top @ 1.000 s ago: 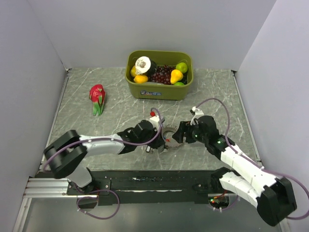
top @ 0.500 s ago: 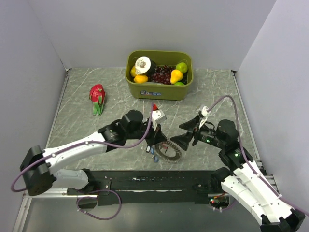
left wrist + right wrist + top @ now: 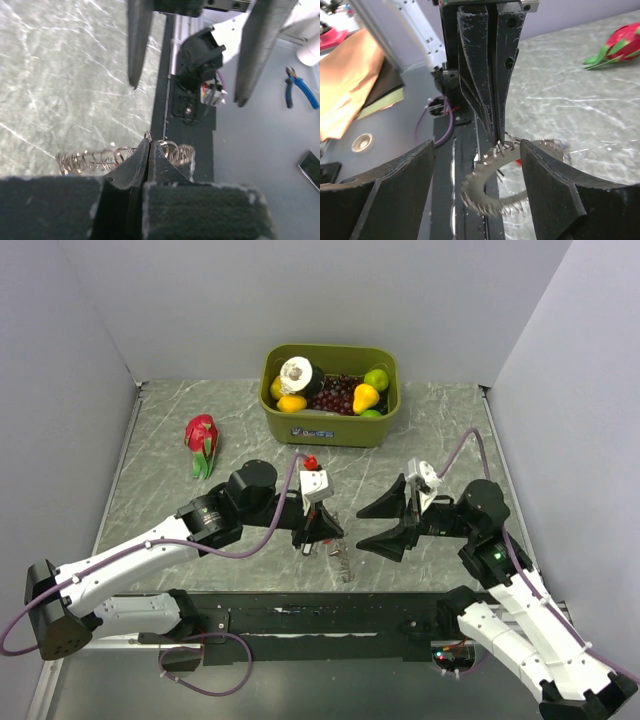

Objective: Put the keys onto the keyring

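My left gripper (image 3: pixel 322 531) is shut on the rim of the keyring (image 3: pixel 344 561), a coiled grey metal ring that hangs edge-on below it, above the table's near edge. In the left wrist view the shut jaws (image 3: pixel 150 143) pinch the coils of the keyring (image 3: pixel 90 158). My right gripper (image 3: pixel 385 526) is wide open just right of the ring, not touching it. In the right wrist view its gripper (image 3: pixel 477 150) straddles the keyring (image 3: pixel 487 197), with the left gripper's fingers (image 3: pixel 485 75) above. A red speck (image 3: pixel 520 161) behind the ring may be a key. Other keys are not clearly visible.
A green basket (image 3: pixel 330 430) of fruit stands at the back centre. A red dragon fruit (image 3: pixel 201 440) lies at the back left. The black rail (image 3: pixel 300 615) runs along the table's near edge, just below the hanging ring. Grey walls close in on three sides.
The left gripper has lifted the keyring off the table, so it now hangs on edge. The right gripper has risen too, still open beside the ring.
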Motion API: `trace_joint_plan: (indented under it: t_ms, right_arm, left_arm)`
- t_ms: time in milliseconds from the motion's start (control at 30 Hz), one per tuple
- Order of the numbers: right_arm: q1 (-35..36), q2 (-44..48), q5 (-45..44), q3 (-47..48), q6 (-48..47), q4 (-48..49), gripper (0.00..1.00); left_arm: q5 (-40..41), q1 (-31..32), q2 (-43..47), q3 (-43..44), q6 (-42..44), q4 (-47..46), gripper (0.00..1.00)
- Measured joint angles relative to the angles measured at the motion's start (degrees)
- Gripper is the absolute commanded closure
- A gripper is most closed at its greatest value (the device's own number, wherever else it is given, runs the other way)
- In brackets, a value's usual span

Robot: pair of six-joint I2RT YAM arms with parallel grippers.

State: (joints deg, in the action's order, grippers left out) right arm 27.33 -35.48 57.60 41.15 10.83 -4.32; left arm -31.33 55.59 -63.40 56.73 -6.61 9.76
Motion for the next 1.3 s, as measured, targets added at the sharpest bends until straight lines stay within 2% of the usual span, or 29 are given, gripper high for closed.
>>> trace_joint_plan:
  t_ms: [233,367,1000,1100,1133,1200,1233,1267,1300]
  right_arm:
    - [0.0,-3.8,2.1,0.0,-0.5,0.5,0.34]
    - [0.5,-6.1,2.2,-0.3,-0.7,1.0,0.46]
    - [2.1,-8.9,2.7,-1.1,-4.3,-0.9,0.53]
    - [2.1,-9.0,3.3,-1.2,-4.3,-0.9,0.63]
    - [2.1,-9.0,3.5,-1.3,-4.3,-0.8,0.71]
    - [2.1,-9.1,4.4,-1.4,-4.2,-0.8,0.82]
    - [2.2,-9.2,4.8,-1.4,-4.2,-0.7,0.95]
    - [2.3,-9.4,5.1,-1.4,-4.2,-0.7,1.00]
    - [2.3,-9.6,5.4,-1.4,-4.2,-0.7,1.00]
  left_arm:
    - [-3.8,0.0,-1.5,1.4,0.4,2.1,0.99]
    - [-4.9,0.0,-1.7,1.9,0.4,2.1,0.99]
    - [-4.5,0.0,-2.1,2.4,0.4,1.9,0.99]
    - [-4.4,0.0,-2.1,2.4,0.4,1.9,0.99]
    - [-4.4,0.0,-2.1,2.4,0.4,1.9,0.99]
    - [-4.2,0.0,-2.1,2.4,0.5,1.9,0.99]
    - [-4.2,0.0,-2.1,2.4,0.5,2.0,0.99]
    - [-4.2,-0.1,-2.1,2.4,0.5,2.1,0.99]
    - [-4.3,-0.1,-2.1,2.4,0.3,2.4,0.99]
